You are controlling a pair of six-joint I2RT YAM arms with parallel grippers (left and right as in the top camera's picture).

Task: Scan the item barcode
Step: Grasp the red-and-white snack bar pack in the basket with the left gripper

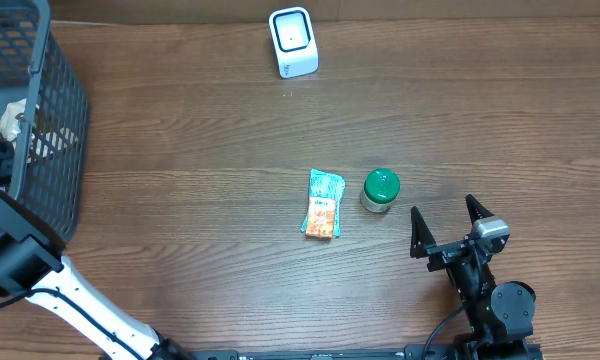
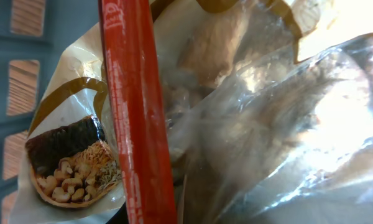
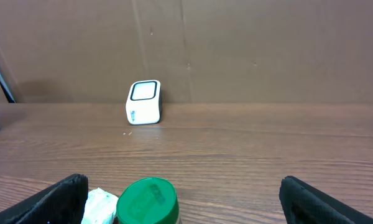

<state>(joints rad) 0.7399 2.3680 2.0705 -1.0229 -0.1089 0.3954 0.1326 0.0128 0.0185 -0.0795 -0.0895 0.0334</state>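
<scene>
**Item:** The snack bag (image 2: pixel 74 168), clear film with a red strip and a printed nut picture, lies inside the basket (image 1: pixel 55 130) at the left edge of the worktop (image 1: pixel 180 150). It fills the left wrist view.

**Claws:** The left arm (image 1: pixel 20 260) reaches into the basket. The left claw's fingers are not visible, so I cannot tell their spread or whether they hold the bag. The right claw (image 1: pixel 443 215) stands wide open and holds nothing.

**Risks:**
- The film looks slick and loose, so a pinch on one fold may slip or tear.
- The bag may snag on the basket wall when lifted.
- No barcode is visible, so it may face away from the scanner (image 1: pixel 293 42).

**Surroundings:** A small packet (image 1: pixel 322 203) and a green-lidded jar (image 1: pixel 381 190) lie mid-worktop, between the right claw and the scanner. In my judgement they are off the basket-to-scanner line.
</scene>
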